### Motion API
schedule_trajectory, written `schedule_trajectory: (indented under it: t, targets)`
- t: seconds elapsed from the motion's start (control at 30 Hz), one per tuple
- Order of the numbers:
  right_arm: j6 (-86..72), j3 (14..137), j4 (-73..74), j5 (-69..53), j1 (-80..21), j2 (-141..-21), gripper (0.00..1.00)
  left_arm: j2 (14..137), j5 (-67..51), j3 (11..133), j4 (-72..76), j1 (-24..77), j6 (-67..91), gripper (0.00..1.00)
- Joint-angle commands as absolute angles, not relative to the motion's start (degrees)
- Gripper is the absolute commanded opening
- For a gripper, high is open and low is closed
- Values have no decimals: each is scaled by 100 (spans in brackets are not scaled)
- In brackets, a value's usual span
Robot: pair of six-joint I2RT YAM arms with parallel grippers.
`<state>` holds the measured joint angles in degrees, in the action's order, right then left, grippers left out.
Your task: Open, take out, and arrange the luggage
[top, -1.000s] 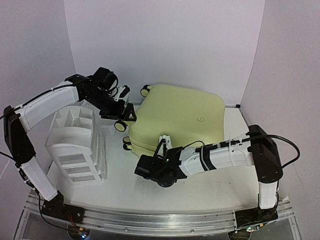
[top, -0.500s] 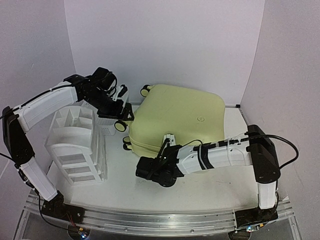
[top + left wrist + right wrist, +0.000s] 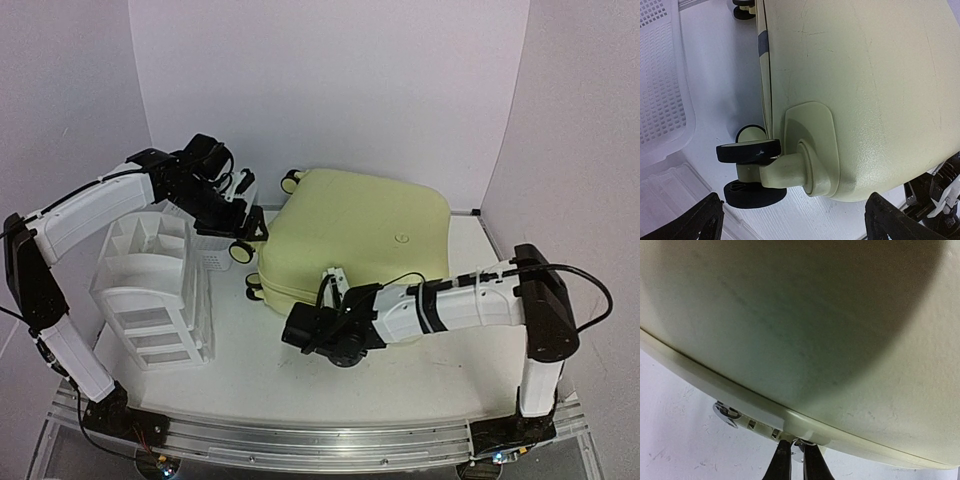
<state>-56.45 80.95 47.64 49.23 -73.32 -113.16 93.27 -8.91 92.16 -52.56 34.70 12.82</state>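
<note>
The pale-yellow luggage [image 3: 350,230] lies flat and closed at the back middle of the table. My right gripper [image 3: 333,279] is at its near seam. In the right wrist view the gripper [image 3: 797,446] is shut on a small silver zipper pull [image 3: 799,451] under the shell's edge [image 3: 815,315]. A second silver pull [image 3: 726,412] sits a little to the left along the seam. My left gripper [image 3: 247,218] is open at the luggage's left corner. Its wide-apart fingers [image 3: 700,220] flank a black wheel [image 3: 749,151] without touching it.
A white plastic drawer unit [image 3: 150,290] stands at the left. A white mesh basket [image 3: 212,255] sits between it and the luggage, and its wall [image 3: 660,75] is close beside my left gripper. White walls close in the back and both sides.
My right gripper's fingers have closed together on the zipper pull at the near seam, and the right arm has shifted slightly right. The left arm has barely moved.
</note>
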Motion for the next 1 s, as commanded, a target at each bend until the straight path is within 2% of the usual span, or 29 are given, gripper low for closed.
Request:
schedule_trajectory:
  t: [0.0,0.47,0.83,0.97]
  targets:
    - [-4822,7632,3879,4480,-7081,-10820,0,9051,-860,9202,-5212,3464,1222,99]
    - [-3985,6467,2756,3757,-6813,-10068,0,8939,-936,9201,-5210,3463,1222,99]
    - [-3258,6186,2197,2997,-6731,-9820,0,8921,-1002,9200,-5203,3463,1230,99]
    - [-3361,6030,2143,3099,-6699,-9680,0,8917,-1002,9197,-5202,3463,1230,99]
